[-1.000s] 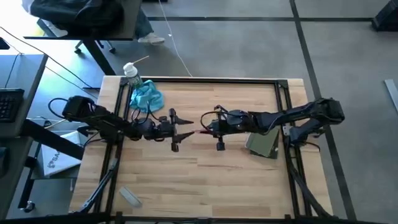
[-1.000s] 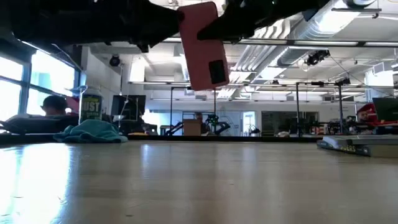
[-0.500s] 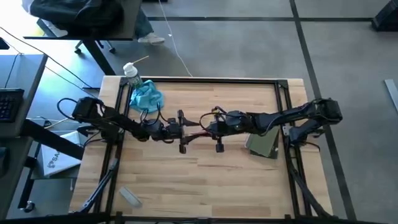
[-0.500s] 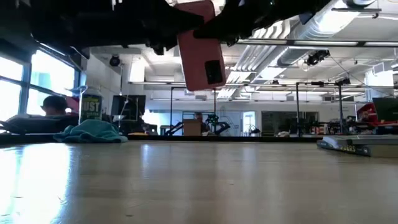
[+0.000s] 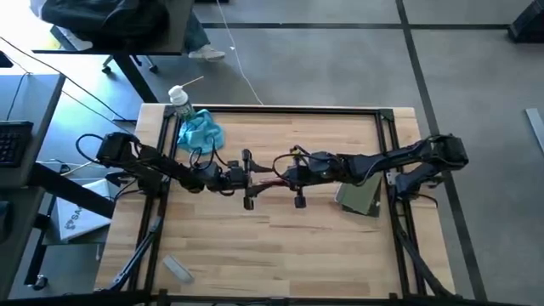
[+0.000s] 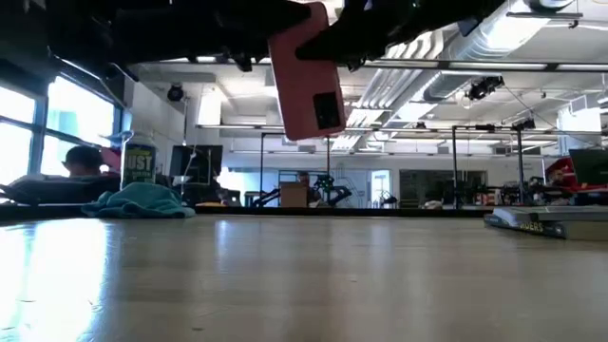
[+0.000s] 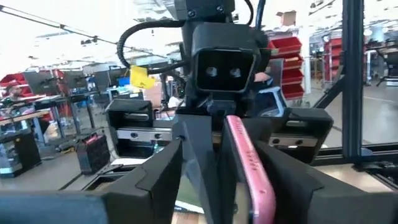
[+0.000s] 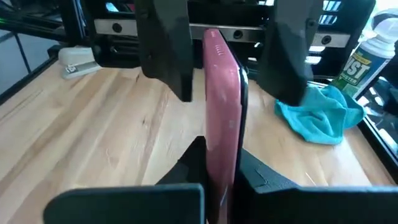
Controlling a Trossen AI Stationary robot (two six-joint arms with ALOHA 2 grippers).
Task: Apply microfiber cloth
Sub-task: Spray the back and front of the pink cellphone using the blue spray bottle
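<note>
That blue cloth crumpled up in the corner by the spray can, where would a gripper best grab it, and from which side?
Probably from straight above, pinching the raised folds at the top of the microfiber cloth. It lies bunched in a loose heap on the table, so its flat edges offer little to catch. The spray can stands right beside it, so a sideways approach from there looks blocked.

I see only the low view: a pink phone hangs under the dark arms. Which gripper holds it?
Observer: The right gripper is shut on the phone.
Operator: And the left gripper?
Observer: The left gripper is open, one finger on each side of the phone, with gaps showing.
Operator: Is anything holding the cloth?
Observer: No. The cloth lies at the table's top left corner in the high view, beside a spray can.
</note>
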